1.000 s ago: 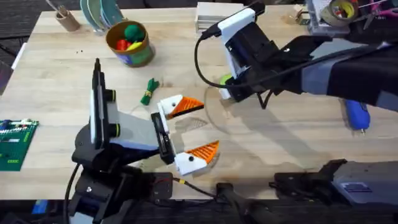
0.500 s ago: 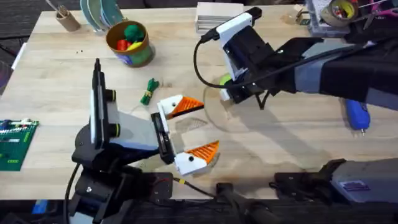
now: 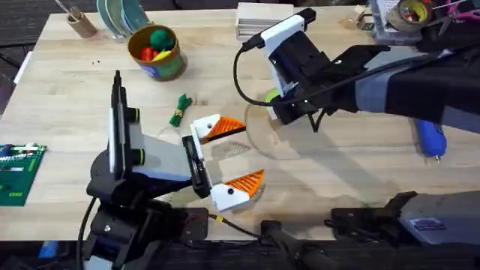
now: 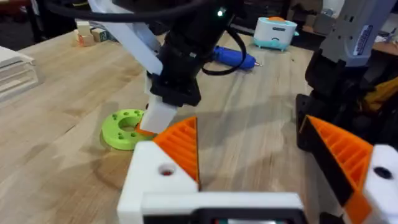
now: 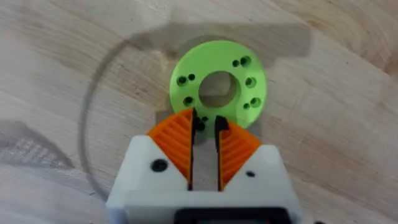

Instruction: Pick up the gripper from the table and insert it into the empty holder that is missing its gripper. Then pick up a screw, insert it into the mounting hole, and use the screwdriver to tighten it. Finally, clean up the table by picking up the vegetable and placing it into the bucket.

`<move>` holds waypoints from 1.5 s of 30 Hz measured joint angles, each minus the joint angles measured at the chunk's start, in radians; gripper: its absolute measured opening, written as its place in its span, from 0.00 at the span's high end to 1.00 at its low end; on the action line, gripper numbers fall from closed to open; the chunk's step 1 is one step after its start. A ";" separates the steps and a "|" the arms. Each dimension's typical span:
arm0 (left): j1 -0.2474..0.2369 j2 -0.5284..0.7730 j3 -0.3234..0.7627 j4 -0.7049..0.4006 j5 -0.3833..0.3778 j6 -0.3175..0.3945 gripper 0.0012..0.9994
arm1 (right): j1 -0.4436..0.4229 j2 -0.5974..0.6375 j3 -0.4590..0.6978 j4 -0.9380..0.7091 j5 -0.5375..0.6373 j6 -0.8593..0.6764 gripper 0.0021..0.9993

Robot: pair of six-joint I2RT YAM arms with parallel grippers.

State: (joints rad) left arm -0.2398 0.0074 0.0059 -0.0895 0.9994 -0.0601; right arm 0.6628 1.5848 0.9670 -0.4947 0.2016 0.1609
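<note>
Right gripper [image 5: 204, 127] is nearly closed at the disc's [image 5: 217, 84] six o'clock; left gripper [image 3: 231, 157] waits open.

Dark carpet floor [image 3: 30, 15] beyond tabletop edge

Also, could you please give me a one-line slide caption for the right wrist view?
Right gripper, fingers nearly closed, poised at the edge of the flat green disc with holes on the wooden table.
</note>
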 joint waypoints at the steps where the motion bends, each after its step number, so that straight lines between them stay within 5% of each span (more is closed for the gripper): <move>1: 0.000 0.000 0.000 0.000 0.000 0.000 0.01 | 0.000 0.000 0.000 -0.002 0.000 0.000 0.77; 13: 0.000 0.000 0.000 0.000 0.000 0.000 0.01 | 0.000 0.000 0.006 -0.008 0.004 0.000 0.99; 32: 0.000 0.000 0.000 0.000 0.000 0.000 0.01 | 0.000 -0.034 0.026 -0.075 0.008 -0.051 0.99; 45: 0.000 0.000 0.000 0.000 0.000 0.000 0.01 | 0.000 -0.054 0.259 -0.336 0.007 -0.141 0.99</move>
State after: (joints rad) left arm -0.2398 0.0074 0.0059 -0.0898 0.9997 -0.0601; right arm 0.6628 1.5307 1.2261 -0.8312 0.2085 0.0200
